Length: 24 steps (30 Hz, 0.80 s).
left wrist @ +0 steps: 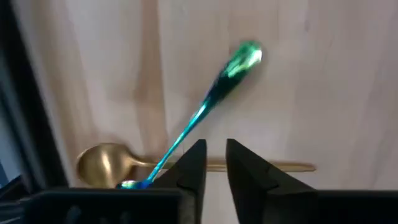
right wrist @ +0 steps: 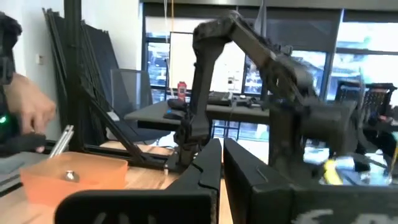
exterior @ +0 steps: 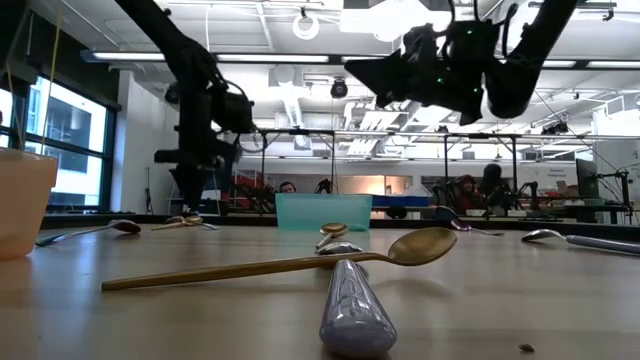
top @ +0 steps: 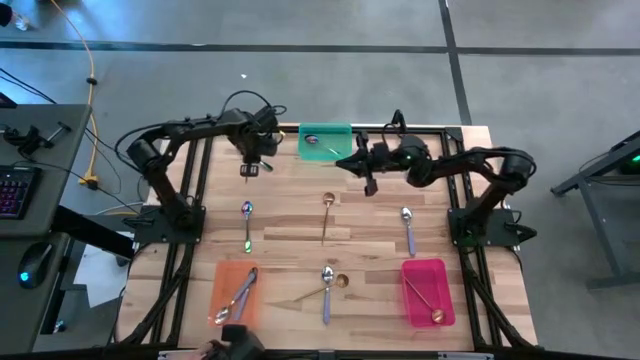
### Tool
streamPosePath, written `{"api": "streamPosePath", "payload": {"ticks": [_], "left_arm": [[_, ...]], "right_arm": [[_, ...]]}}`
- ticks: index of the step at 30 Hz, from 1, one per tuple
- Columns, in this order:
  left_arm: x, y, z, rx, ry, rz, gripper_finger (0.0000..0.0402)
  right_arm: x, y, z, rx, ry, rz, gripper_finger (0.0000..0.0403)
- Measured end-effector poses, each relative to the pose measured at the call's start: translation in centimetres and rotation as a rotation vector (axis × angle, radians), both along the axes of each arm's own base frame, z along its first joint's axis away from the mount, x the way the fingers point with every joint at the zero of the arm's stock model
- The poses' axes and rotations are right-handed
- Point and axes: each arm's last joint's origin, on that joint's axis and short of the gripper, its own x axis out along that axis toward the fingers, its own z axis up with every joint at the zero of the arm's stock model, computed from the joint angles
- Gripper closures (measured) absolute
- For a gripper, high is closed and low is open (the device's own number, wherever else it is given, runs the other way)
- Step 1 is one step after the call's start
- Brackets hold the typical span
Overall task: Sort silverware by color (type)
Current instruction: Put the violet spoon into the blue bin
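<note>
My left gripper (top: 249, 170) (left wrist: 216, 167) hangs over the far left of the table, pointing down, fingers a narrow gap apart with nothing between them. Below it an iridescent green spoon (left wrist: 217, 93) lies across a gold spoon (left wrist: 99, 165) on the wood. My right gripper (top: 366, 163) (right wrist: 222, 165) is raised beside the green tray (top: 325, 141), shut and empty. More spoons lie on the table: iridescent (top: 247, 225), gold (top: 326, 215), silver (top: 408, 230), and a silver one (top: 327, 290) crossing a gold one (exterior: 300, 262).
The green tray at the far edge holds one spoon. The orange tray (top: 235, 293) at near left holds silver spoons. The pink tray (top: 428, 292) at near right holds a gold spoon. Bare wood lies between the loose spoons in the middle. A hand shows in the right wrist view (right wrist: 28, 112).
</note>
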Motion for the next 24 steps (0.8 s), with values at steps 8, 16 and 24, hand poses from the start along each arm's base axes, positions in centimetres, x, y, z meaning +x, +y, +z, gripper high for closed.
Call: {"api": "streamPosePath", "payload": {"ticks": [8,16,24], "left_arm": [[1.4,0.2,-3.0,0.036,0.111,-0.039,0.0269],[2.0,0.8,-3.5,0.136,0.12,-0.029,0.0253],[1.9,0.6,-3.6,0.11,0.136,-0.064,0.0324]], "right_arm": [[-0.7,0.5,0.7,-0.037,0.003,0.004,0.0403],[-0.7,0.5,0.6,-0.035,0.01,0.004,0.0403],[-0.7,0.5,0.6,-0.035,0.01,0.004,0.0403]]}}
